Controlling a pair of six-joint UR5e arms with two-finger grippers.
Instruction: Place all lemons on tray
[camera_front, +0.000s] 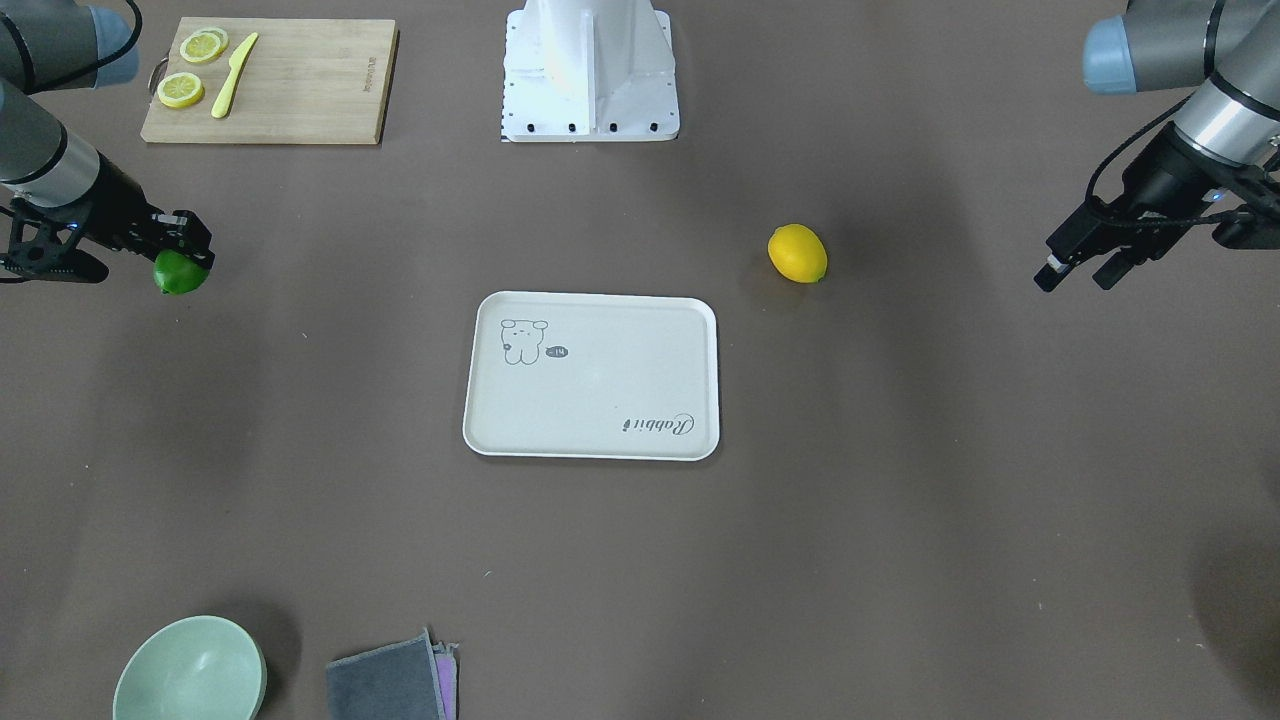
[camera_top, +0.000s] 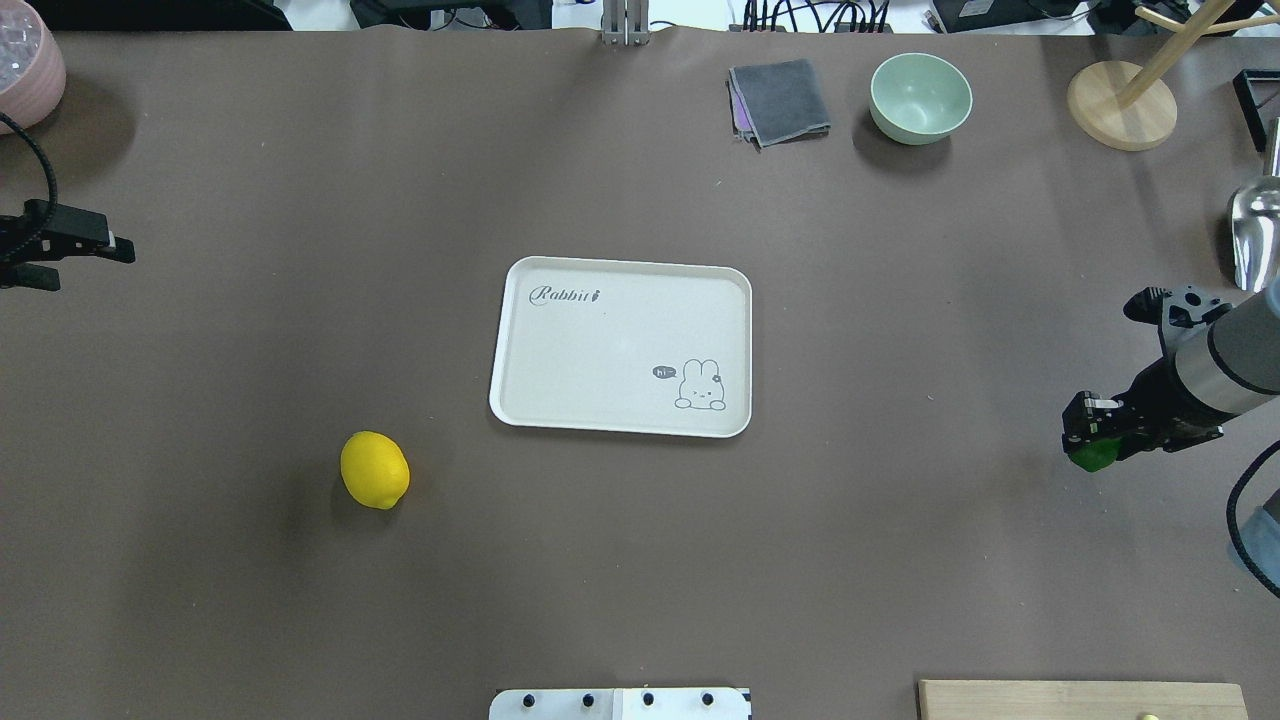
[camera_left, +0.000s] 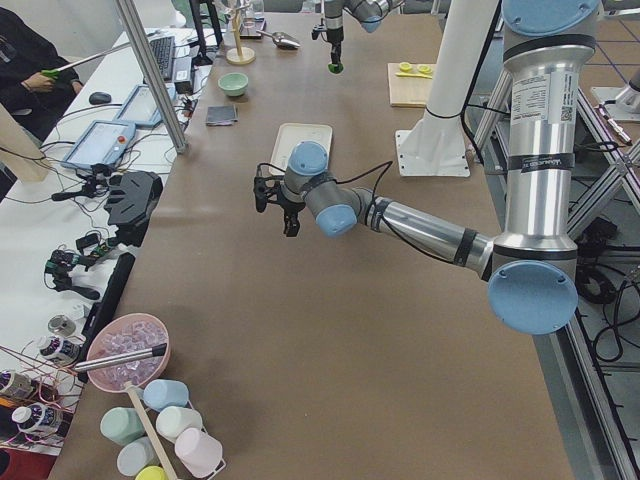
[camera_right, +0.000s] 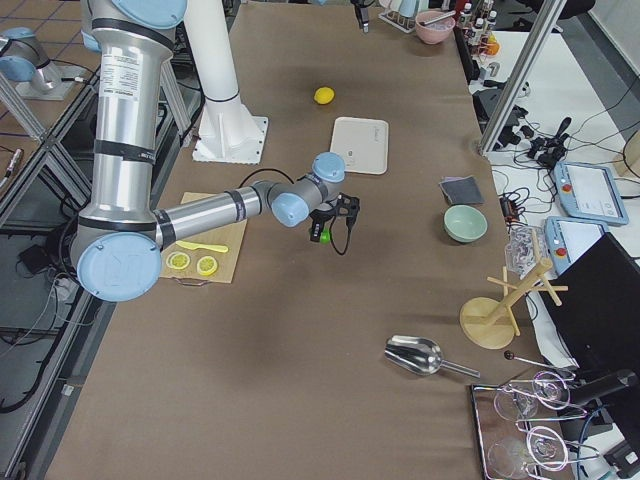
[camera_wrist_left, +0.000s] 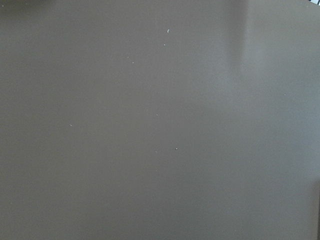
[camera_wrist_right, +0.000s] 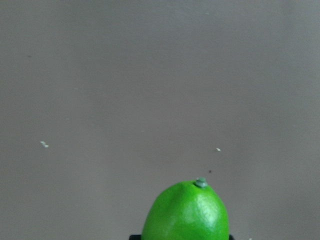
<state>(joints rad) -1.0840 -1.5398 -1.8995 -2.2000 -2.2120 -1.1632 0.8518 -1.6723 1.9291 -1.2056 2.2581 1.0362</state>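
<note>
The right fingers (camera_front: 195, 240) are clamping the green lemon (camera_front: 178, 274), well apart from the tray (camera_front: 610, 390). The left fingers (camera_front: 1060, 257) are hanging parted, empty, beyond the yellow lemon (camera_front: 797, 252).

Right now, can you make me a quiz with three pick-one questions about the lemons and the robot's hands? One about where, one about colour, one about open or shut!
1. Where is the yellow lemon compared with the tray?
A on it
B on the table, apart from it
C under it

2. What colour is the lemon that the right gripper holds?
A red
B yellow
C green

3. How is the left gripper?
A open and empty
B shut on a lemon
C shut on a cloth

Answers:
1 B, bare table shows between them.
2 C, it shows glossy green in the wrist view.
3 A, its fingers stand apart with nothing between.
</note>
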